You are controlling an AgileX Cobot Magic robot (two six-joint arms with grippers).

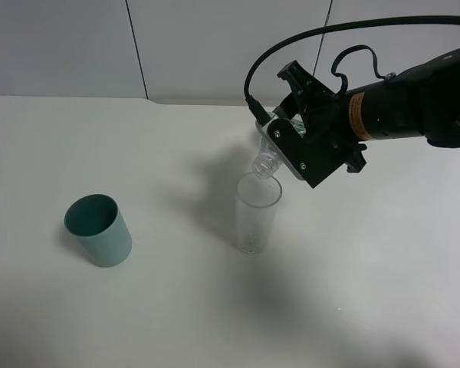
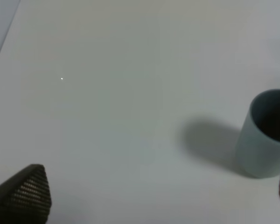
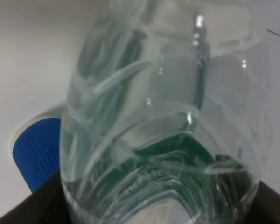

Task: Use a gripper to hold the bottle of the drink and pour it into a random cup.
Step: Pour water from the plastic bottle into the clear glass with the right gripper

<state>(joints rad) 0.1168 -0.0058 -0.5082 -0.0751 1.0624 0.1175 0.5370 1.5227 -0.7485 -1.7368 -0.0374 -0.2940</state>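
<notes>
My right gripper [image 1: 295, 142] is shut on the bottle of the drink [image 1: 267, 162], a clear plastic bottle with a green label. It holds the bottle tilted, with the ribbed neck pointing down just over the rim of the cup [image 1: 257, 216], a tall clear glass standing mid-table. In the right wrist view the bottle [image 3: 154, 116] fills the frame, with dark fingers [image 3: 32, 200] at its sides. My left gripper [image 2: 154, 200] is open and empty above the table, out of the exterior view. Only its fingertips [image 2: 25, 196] show.
A teal-green opaque cup [image 1: 100, 230] stands upright at the left of the table, also seen in the left wrist view [image 2: 266, 135]. A blue ribbed object with a white edge [image 3: 37, 149] shows behind the bottle. The white table [image 1: 176, 307] meets a back wall.
</notes>
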